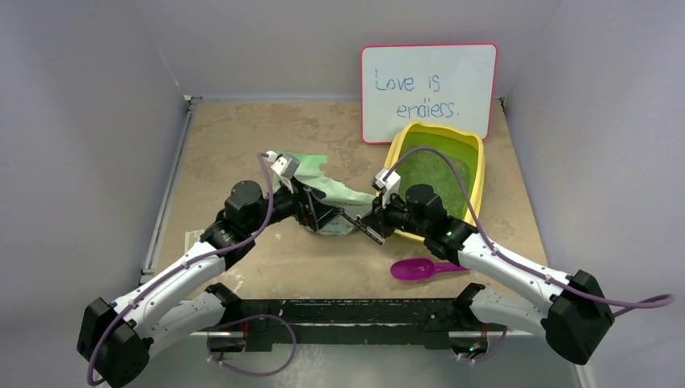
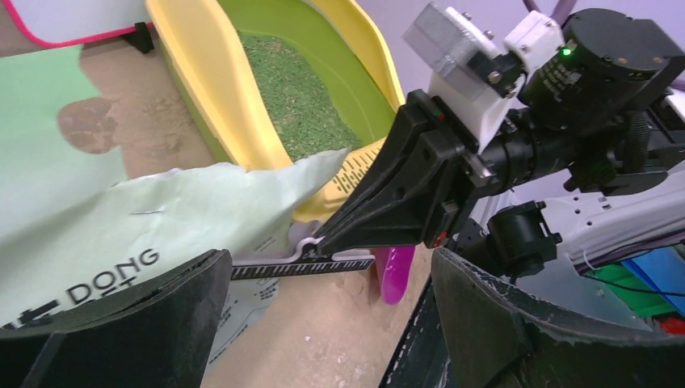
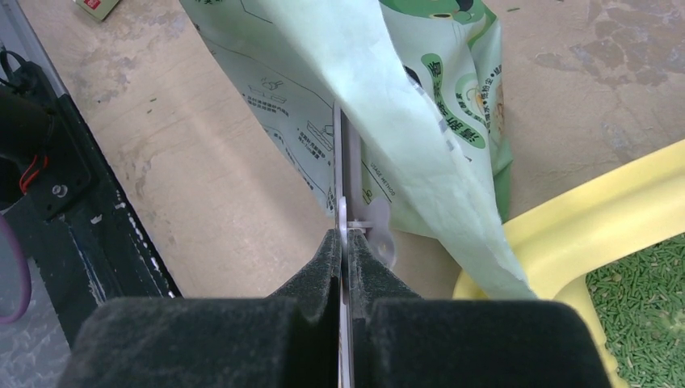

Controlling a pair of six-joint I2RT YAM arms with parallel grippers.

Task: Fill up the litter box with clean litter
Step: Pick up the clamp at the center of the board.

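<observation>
Strip point(image 3: 388, 97) pinched by right gripper point(image 3: 346, 238) beside litter box point(image 2: 212, 85)

The right gripper's fingers are pressed together on a thin black-and-white striped strip beside the pale green bag. The bag's body is seen just ahead of the fingertips, and a flap reaches down to the yellow rim. The left gripper point(image 2: 329, 275) is held with its jaws spread wide, and nothing is clamped between them. The bag is seen against the finger at the left of the wrist view, but whether it is touched there cannot be told. The right gripper's tips and the strip are framed directly ahead, between the left jaws. The litter box is found just beyond and to the right of the right gripper's fingertips, its slotted end nearest them. The clean litter point(image 1: 432, 178) is spread as a green layer inside the box. A magenta scoop point(image 1: 416, 269) is laid on the table point(image 1: 242, 145) beside the right forearm, apart from both grippers. A whiteboard point(image 1: 428, 89) is stood behind the box.
</observation>
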